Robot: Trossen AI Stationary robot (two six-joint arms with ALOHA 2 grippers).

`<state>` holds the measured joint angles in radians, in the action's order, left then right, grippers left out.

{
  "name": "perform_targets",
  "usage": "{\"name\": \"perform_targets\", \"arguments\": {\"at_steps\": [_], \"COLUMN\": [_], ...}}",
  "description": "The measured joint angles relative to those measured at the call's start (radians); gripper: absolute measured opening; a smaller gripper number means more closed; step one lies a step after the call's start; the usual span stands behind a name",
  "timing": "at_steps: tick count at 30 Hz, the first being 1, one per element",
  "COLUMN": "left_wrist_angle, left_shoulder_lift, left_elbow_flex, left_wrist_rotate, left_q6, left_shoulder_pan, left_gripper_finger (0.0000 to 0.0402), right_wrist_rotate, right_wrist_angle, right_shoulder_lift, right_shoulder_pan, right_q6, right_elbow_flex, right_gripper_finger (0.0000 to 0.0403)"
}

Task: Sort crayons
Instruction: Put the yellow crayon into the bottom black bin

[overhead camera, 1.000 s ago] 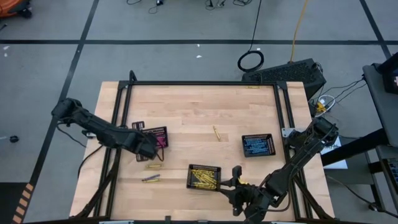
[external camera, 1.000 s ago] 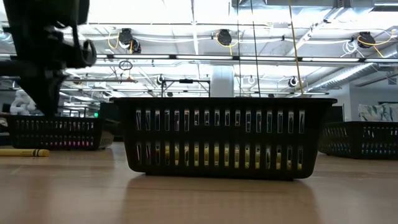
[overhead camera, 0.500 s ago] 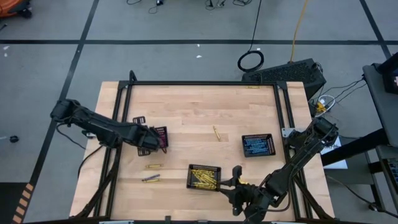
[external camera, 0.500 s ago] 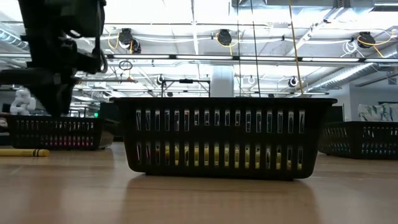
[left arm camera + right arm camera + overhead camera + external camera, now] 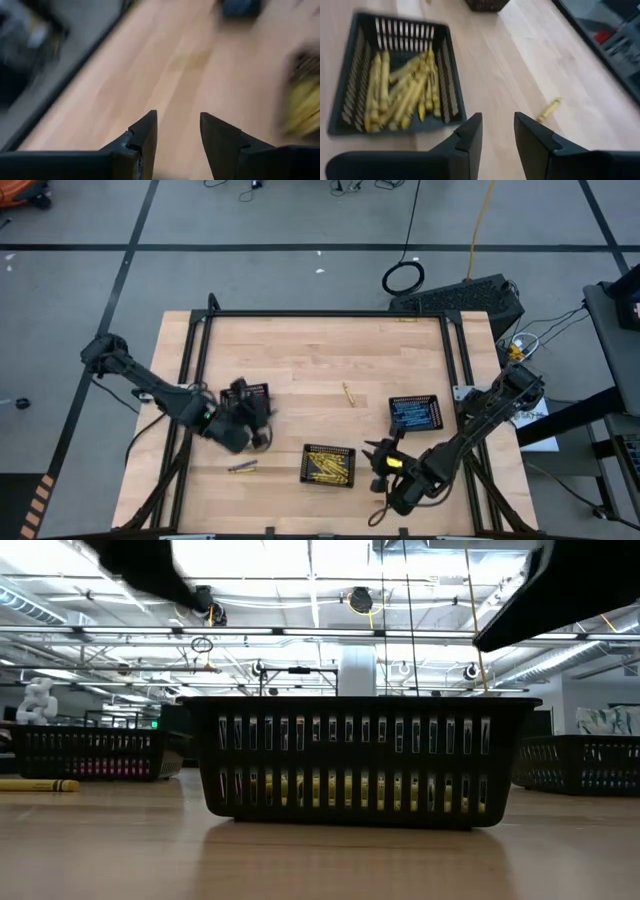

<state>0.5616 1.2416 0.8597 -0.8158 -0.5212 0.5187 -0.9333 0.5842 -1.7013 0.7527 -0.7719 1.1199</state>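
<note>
Yellow crayons (image 5: 402, 92) beyond right claw (image 5: 497, 131)

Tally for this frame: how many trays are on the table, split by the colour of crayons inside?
Tray of yellow crayons: 1
Tray of blue crayons: 1
Tray of pink crayons: 1
Total: 3 trays
</note>
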Motion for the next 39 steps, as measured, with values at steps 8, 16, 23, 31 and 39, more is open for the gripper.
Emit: {"name": "perform_targets", "arguments": {"at_steps": [8,16,23,31,39], "left_wrist_angle": [-0.661,-0.77,-0.768,-0.763,-0.762], "left_shoulder_lift": [0.131,0.293,0.328,0.328,0.328], "left_elbow_flex": [0.002,0.002,0.001,0.001,0.001], "left_wrist_rotate": [-0.194,-0.338,-0.339,-0.34,-0.339], "left_q6": [0.395,0.397,0.396,0.396,0.396], "left_shoulder_pan": [0.196,0.229,0.236,0.235,0.235], "left_gripper_finger": [0.0146,0.0146,0.0146,0.0146,0.0146], "right_wrist_rotate": [0.076,0.345,0.47,0.517,0.519], "right_wrist_angle": [-0.237,-0.242,-0.396,-0.505,-0.535], "right_shoulder_lift": [0.016,0.015,0.014,0.014,0.011], "right_shoulder_pan": [-0.202,-0.523,-0.671,-0.715,-0.709], "right_q6": [0.03,0.111,0.082,0.051,0.035], "right_elbow_flex": [-0.058,-0.089,-0.197,-0.289,-0.318], "right_gripper_finger": [0.0098,0.0119,0.0166,0.0157,0.0144]}}
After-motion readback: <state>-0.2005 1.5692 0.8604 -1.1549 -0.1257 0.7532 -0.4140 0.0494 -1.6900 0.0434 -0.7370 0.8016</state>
